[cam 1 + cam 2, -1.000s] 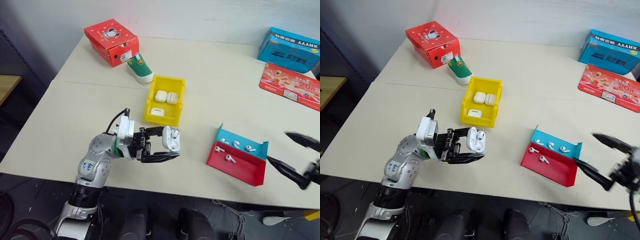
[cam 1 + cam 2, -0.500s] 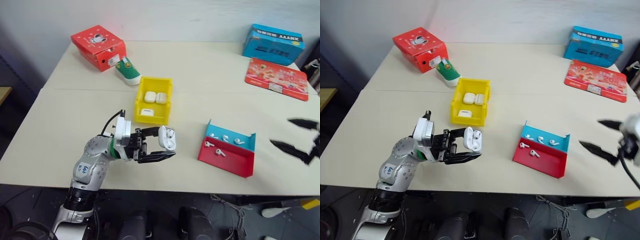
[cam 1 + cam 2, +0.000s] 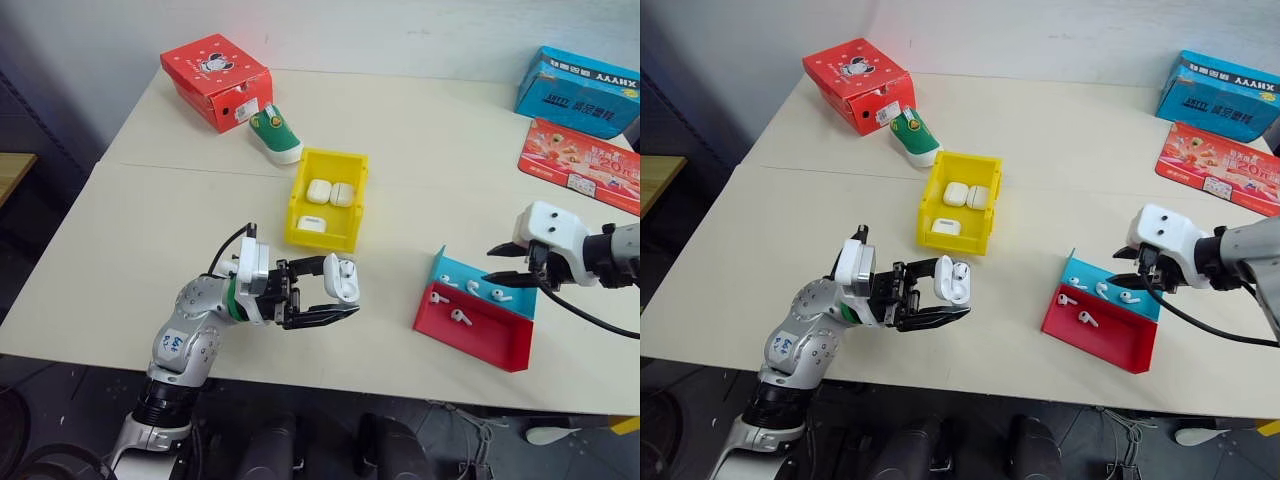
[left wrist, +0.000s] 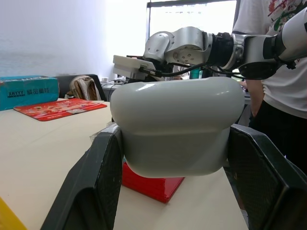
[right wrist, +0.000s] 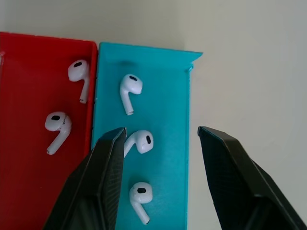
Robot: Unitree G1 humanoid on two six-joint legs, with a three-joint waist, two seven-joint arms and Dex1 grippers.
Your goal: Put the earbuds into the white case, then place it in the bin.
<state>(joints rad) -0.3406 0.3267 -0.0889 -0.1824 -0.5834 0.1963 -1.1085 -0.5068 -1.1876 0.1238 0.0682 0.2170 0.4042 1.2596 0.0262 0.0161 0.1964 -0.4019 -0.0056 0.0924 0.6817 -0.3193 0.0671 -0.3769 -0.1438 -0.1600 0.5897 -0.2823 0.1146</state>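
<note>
I have the left gripper (image 3: 335,293) clamped on the white case (image 3: 343,277), lid open, held above the table's (image 3: 150,210) near edge at 6 o'clock of the bin (image 3: 322,232) (three like cases already lie in it). My right gripper (image 5: 160,184), jaws apart, hangs over the red-and-blue tray (image 3: 470,335) at 3 o'clock of the case; five earbuds (image 5: 130,87) lie there. Step in hand, as I judge: picking an earbud. Next: lower, straddle one bud, close gently.
</note>
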